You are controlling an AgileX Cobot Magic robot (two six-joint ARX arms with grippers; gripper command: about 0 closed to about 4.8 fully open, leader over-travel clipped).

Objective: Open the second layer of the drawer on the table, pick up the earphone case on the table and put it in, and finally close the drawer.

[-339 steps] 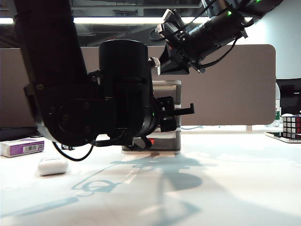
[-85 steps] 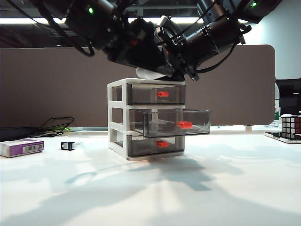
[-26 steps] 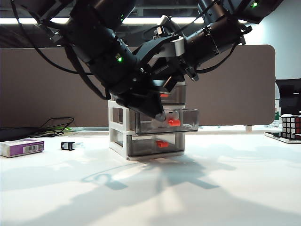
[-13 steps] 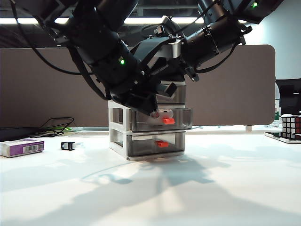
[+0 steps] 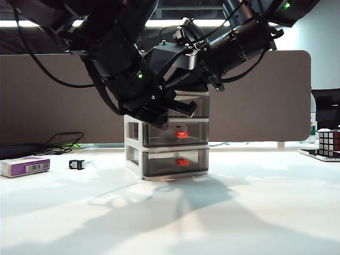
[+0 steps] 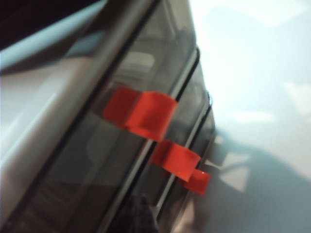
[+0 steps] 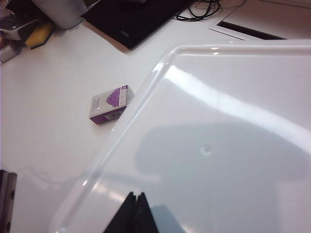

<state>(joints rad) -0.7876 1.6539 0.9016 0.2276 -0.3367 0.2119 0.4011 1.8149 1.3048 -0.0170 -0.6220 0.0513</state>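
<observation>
Centre frame in the exterior view, the drawer (image 5: pixel 167 135) stands on the white table (image 5: pixel 249 212) with all three smoky fronts flush in the white frame; the second layer (image 5: pixel 175 134) looks fully home, its red-orange handle (image 5: pixel 182 135) level with those above and below. The left gripper (image 5: pixel 162 123) sits at the upper left of the middle front, just beside that handle, its fingers pressed together with nothing between them; the left wrist view shows only a dark tip (image 6: pixel 141 213) low against the tinted panels. The right gripper (image 5: pixel 204 79) rests at the unit's top, centre right; in its wrist view the fingers (image 7: pixel 133 213) appear closed tip to tip over the glossy white lid, holding nothing.

The earphone case cannot be made out on the table or clearly through the grey plastic; it is presumably inside the closed middle tier. Glossy and rounded, it would likely be light, rigid and slippery, best pinched across its flat faces. The unit itself looks light enough to slide; the small handle is the place to pull, the flat front the place to push.

At far left lie a purple-and-white box (image 5: pixel 25 166) and a tiny black clip (image 5: pixel 76 164).
</observation>
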